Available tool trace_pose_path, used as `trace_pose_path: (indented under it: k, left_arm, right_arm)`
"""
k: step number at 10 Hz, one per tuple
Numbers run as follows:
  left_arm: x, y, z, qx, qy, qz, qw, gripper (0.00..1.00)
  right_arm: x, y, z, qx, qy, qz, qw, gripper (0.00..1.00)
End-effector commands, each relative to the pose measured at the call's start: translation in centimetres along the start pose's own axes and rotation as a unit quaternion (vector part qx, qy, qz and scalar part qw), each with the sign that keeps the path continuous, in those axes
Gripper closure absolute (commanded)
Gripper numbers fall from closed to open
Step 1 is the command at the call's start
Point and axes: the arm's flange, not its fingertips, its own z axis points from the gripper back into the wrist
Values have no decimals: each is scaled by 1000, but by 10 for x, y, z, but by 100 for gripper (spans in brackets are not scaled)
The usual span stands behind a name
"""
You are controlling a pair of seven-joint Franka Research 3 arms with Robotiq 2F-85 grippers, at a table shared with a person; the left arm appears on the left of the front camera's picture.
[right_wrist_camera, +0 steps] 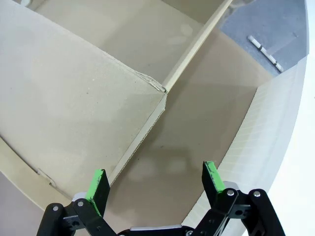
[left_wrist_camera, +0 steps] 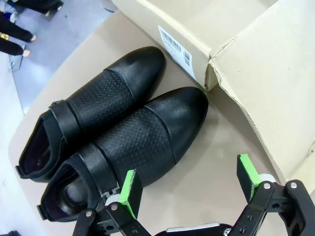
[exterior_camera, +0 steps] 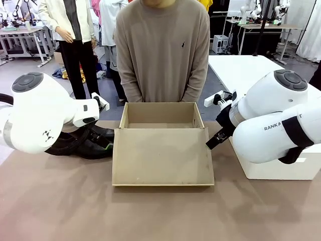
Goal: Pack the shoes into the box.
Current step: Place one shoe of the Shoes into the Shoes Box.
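the shoes [left_wrist_camera: 113,132] sit side by side on the table [exterior_camera: 150,216], touching each other along their length, just to the robot's left of the box [exterior_camera: 163,158], with their toes pointing at its side wall, close to it, near a barcode label [left_wrist_camera: 177,51]. from the front we see them partly hidden behind the left arm. the box lies open in the middle of the table, its tray at the far side and its flap lid folded flat toward us; we see no shoe inside it. the left gripper [left_wrist_camera: 189,184] hangs over the shoes with its fingers spread wide and nothing between them but bare tabletop; one green pad [left_wrist_camera: 129,192] overlaps the strap end of the nearer shoe, and we cannot tell whether it touches. the right gripper [right_wrist_camera: 155,179] is at the box's other side, fingers likewise spread and holding nothing, over the strip of table between the box corner and a white block [exterior_camera: 281,170]. a person [exterior_camera: 163,50] stands right behind the box.
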Motion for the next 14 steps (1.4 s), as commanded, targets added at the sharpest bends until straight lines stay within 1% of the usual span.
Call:
trace_pose_path:
  k: [1, 4, 5, 7, 8, 9, 12, 14]
  left_arm:
    - [0, 1, 0, 0, 0, 1, 1000, 0]
    - [0, 1, 0, 0, 0, 1, 1000, 0]
    - [0, 0, 0, 0, 0, 0, 1000, 0]
    - [9, 1, 22, 18, 2, -2, 1000, 0]
    - [14, 0, 36, 21, 1, -2, 1000, 0]
    - [23, -1, 54, 26, -1, -8, 1000, 0]
    - [47, -1, 101, 26, -10, -30, 999, 0]
    - [53, -6, 124, 26, -11, -44, 999, 0]
  right_arm:
    - [0, 0, 0, 0, 0, -1, 1000, 0]
    - [0, 0, 0, 0, 0, 0, 1000, 0]
    - [5, -3, 5, 20, 3, -4, 1000, 0]
    - [16, -11, 31, 27, -7, -12, 1000, 0]
    - [20, -15, 44, 39, -11, -12, 999, 0]
    - [24, -19, 58, 37, -15, -11, 999, 0]
    - [30, -24, 93, 32, -30, -2, 999, 0]
    - [30, -26, 114, 34, -33, 5, 999, 0]
